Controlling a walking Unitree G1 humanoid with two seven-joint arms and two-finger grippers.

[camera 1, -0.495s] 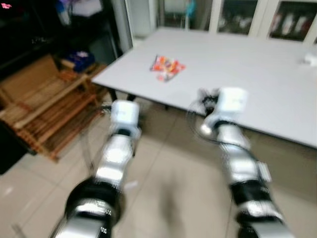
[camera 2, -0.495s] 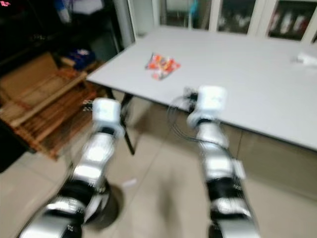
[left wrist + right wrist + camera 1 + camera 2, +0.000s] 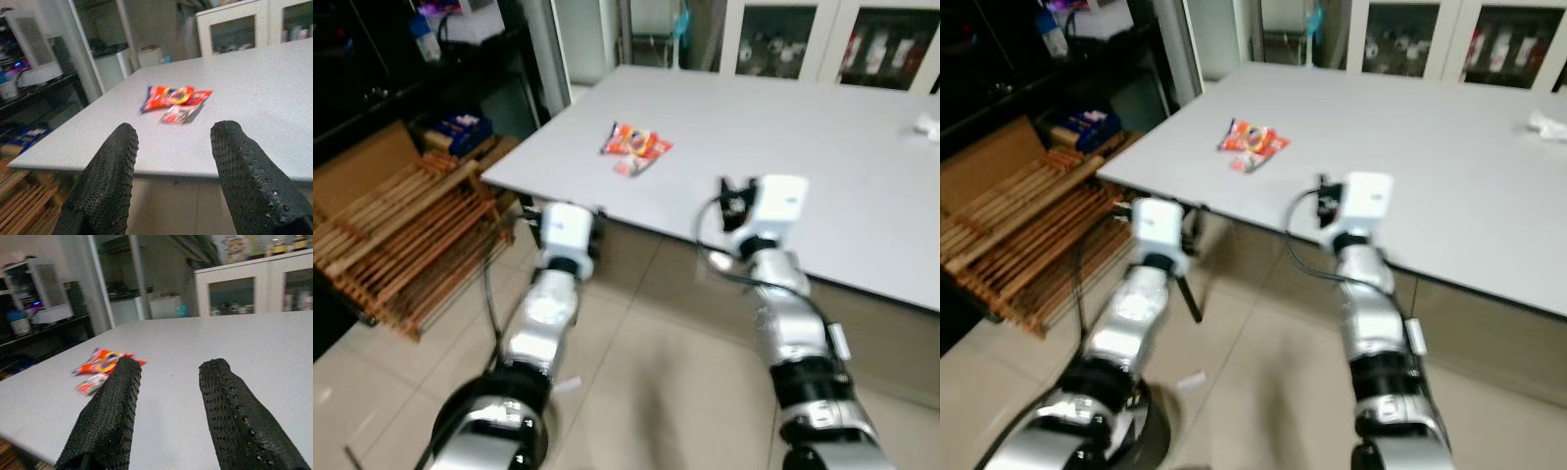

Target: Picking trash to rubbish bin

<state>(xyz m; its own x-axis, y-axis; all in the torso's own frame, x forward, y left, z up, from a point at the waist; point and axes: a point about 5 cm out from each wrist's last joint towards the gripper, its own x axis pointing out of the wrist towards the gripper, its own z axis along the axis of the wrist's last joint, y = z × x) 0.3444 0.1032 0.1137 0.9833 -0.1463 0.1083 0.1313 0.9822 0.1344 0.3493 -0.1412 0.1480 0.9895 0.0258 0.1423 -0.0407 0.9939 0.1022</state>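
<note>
The robot now stands a little closer to the grey table [image 3: 862, 147] than half a second ago, and the head views are sharper, so it seems to slow its walk. The red and orange snack wrapper [image 3: 635, 146] lies flat on the table near the left front corner, with a smaller torn piece [image 3: 181, 113] touching its near side. Both arms are raised toward the table edge. The left gripper [image 3: 171, 161] is wide open and holds nothing; it is at the near edge, in front of the wrapper but apart from it. The right gripper [image 3: 168, 396] is also open and empty, above the table front, to the right of the wrapper. A small white scrap [image 3: 928, 124] lies at the far right of the table. A wooden rack [image 3: 401, 235] stands on the floor at the left. I think the approach is nearly done and the reach for the wrapper comes next.
</note>
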